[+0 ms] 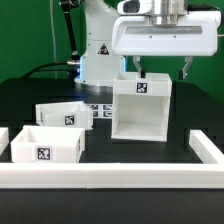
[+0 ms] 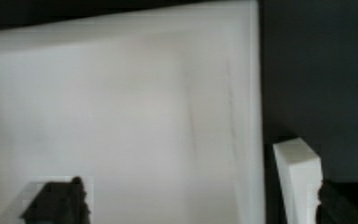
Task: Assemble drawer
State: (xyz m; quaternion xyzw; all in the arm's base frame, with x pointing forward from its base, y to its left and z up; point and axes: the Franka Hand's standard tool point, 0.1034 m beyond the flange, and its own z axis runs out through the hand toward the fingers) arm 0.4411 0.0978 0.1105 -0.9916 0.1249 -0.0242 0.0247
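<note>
Exterior view: casing point(image 1: 140, 112) stood upright, open face forward, probably so the trays could slide in. Far tray point(image 1: 62, 115) and near tray point(image 1: 47, 146) lay to its left. Gripper point(image 1: 162, 68) hovered at the casing's top.

Wrist view: fingers point(image 2: 55, 202) were spread over the white casing point(image 2: 140, 110), pinching nothing, apparently lining up a grasp.

marker board point(image 1: 97, 110) mostly hidden behind casing point(image 1: 140, 115); wrist view blurred; hand point(image 2: 199, 205) cut off at picture edge.
</note>
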